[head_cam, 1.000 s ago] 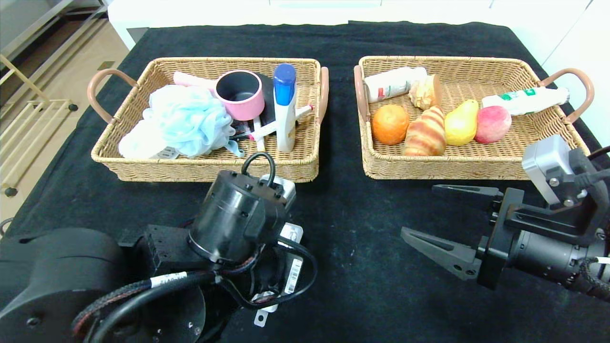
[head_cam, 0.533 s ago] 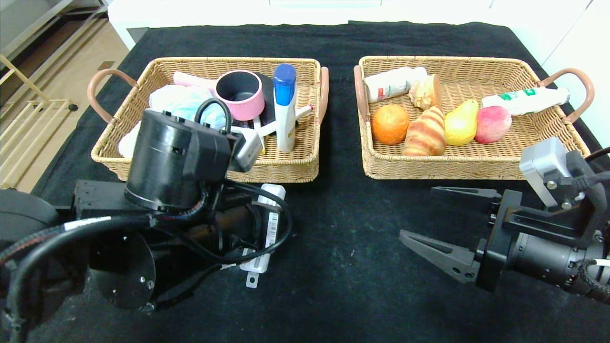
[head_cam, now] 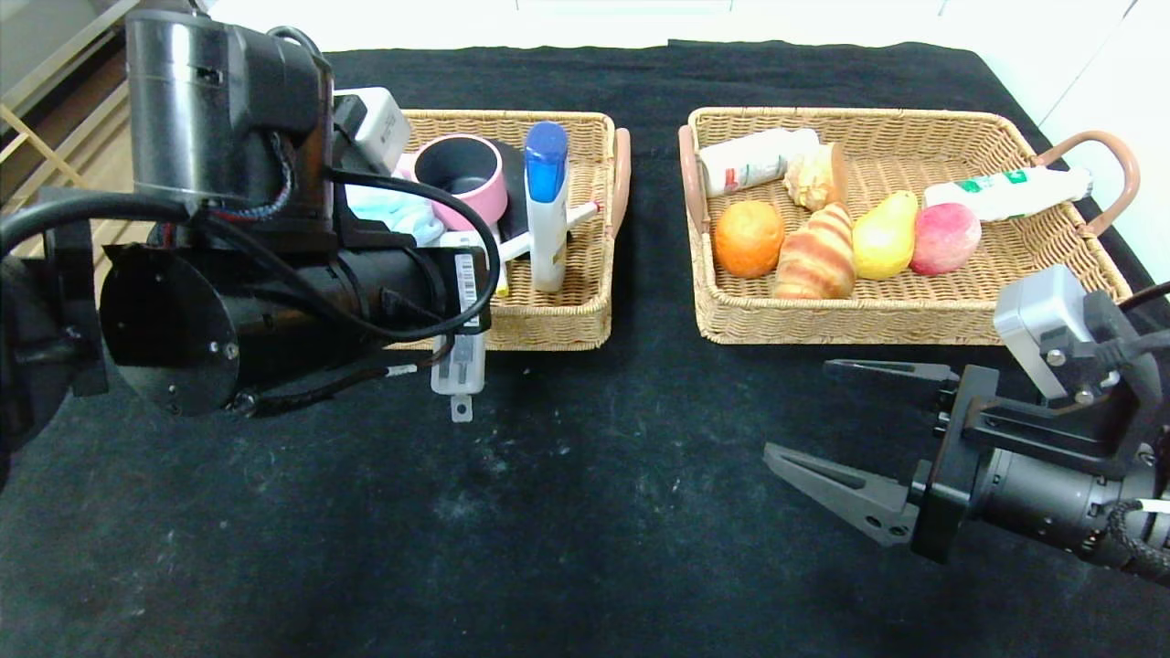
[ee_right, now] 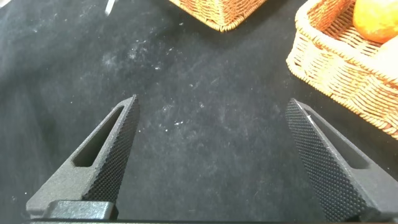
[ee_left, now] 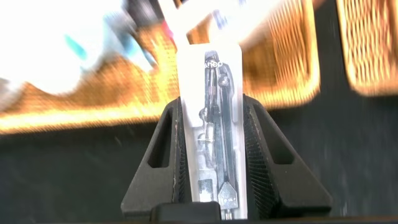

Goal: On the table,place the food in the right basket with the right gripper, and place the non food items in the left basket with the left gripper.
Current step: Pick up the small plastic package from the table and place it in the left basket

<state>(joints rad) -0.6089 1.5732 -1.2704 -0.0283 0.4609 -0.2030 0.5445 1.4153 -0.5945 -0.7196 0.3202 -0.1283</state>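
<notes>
My left gripper (ee_left: 211, 102) is shut on a white blister pack holding a metal compass (ee_left: 210, 124). In the head view the pack (head_cam: 460, 361) hangs below the left arm, raised at the front edge of the left basket (head_cam: 558, 324); the fingers are hidden behind the arm. That basket holds a pink cup (head_cam: 460, 178), a white bottle with a blue cap (head_cam: 547, 206) and a partly hidden blue bath puff (head_cam: 395, 208). My right gripper (head_cam: 797, 408) is open and empty, low over the black cloth in front of the right basket (head_cam: 823, 320).
The right basket holds an orange (head_cam: 749, 238), a croissant (head_cam: 816, 253), a pear (head_cam: 885, 237), a peach (head_cam: 945, 238) and two white bottles. The right wrist view shows my open right gripper (ee_right: 212, 102) over bare black cloth (head_cam: 594, 475).
The left arm has risen from the table with the compass pack and swung left and back toward the left basket. The right arm has barely moved.
</notes>
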